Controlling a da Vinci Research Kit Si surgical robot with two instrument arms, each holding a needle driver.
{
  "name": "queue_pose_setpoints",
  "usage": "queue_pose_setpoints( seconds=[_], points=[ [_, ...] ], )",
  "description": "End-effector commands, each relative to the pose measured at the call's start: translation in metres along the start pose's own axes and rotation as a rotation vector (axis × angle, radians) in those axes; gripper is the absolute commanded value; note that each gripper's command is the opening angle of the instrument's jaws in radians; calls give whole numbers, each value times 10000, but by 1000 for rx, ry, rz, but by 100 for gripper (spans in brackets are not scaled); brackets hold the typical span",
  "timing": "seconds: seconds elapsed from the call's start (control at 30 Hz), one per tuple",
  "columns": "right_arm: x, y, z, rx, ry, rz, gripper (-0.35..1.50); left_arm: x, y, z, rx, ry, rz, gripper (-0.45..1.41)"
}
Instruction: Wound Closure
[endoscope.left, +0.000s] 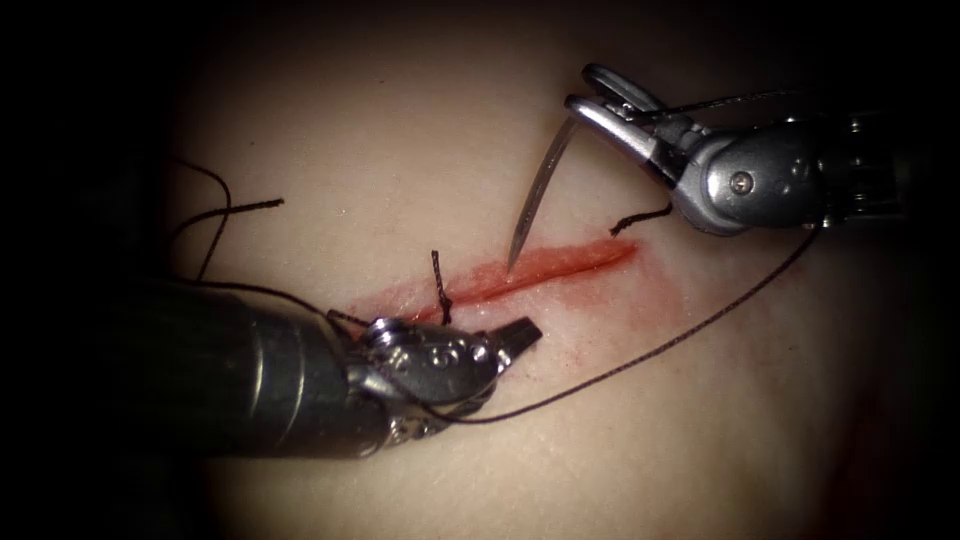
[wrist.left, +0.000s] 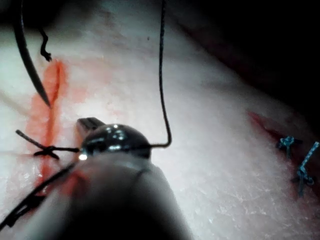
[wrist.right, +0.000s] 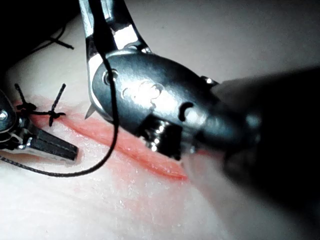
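Holding the curved steel needle (endoscope.left: 540, 190) near its tail, the right pincer (endoscope.left: 600, 105) hangs its tip just above the red cut (endoscope.left: 560, 262), outside the pale pork tissue (endoscope.left: 400, 150); keeping the tip square to the edge seems wise. The left pincer (endoscope.left: 515, 335) rests clenched, empty, beside the knotted dark thread (endoscope.left: 440, 285).

The right gripper (endoscope.left: 590, 95) holds the curved needle (endoscope.left: 540, 190) near its blunt end, the point hanging at the cut (endoscope.left: 545, 265) and barring the way straight beneath it. Thread (endoscope.left: 690, 335) trails from that gripper to the left gripper (endoscope.left: 520, 335), crossing the tissue (endoscope.left: 650, 430) between them. A knotted stitch (endoscope.left: 442, 295) with upright tails stands just beyond the left gripper's closed tips. Bare tissue lies open nearer the camera than both.
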Motion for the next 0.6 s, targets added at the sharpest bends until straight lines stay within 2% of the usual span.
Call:
queue_pose_setpoints(
  seconds=[0.03, 0.37, 0.6],
  points=[
    [-4, -2, 10, 2, 4, -2, -35, -5, 4, 8, 6, -14, -4, -45],
    [-7, -9, 15, 18, 3, -7, -35, -27, -3, 21, 65, -112, 26, -45],
    [-13, -13, 16, 71, -31, -82, -35, -29, -7, 21, 73, -118, 16, -45]
  ],
)
